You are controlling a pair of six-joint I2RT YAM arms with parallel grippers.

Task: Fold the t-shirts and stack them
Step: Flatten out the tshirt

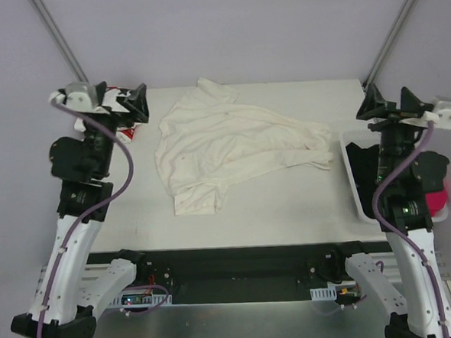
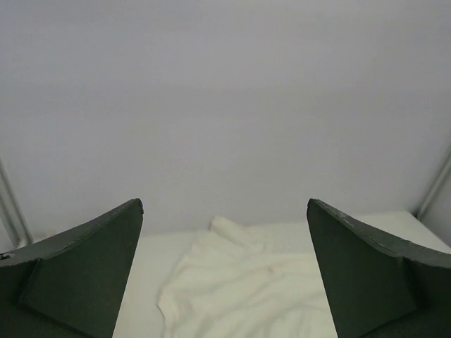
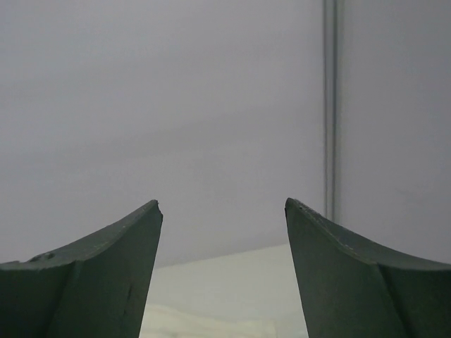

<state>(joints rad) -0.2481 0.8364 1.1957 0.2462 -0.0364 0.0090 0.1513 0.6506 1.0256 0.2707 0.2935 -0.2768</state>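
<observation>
A large cream-white t-shirt lies crumpled in the middle of the white table; it also shows low in the left wrist view. A second shirt, white with black print and red marks, lies at the table's far left, mostly hidden under my left arm. My left gripper is open and empty, raised above that shirt; its fingers frame the cream shirt. My right gripper is open and empty, raised above the table's right edge; its fingers show table, wall and the cream shirt's edge.
A white plastic basket stands at the table's right edge with dark and pink cloth inside, partly hidden by the right arm. Two slanted metal poles rise at the far corners. A purple-grey wall lies behind.
</observation>
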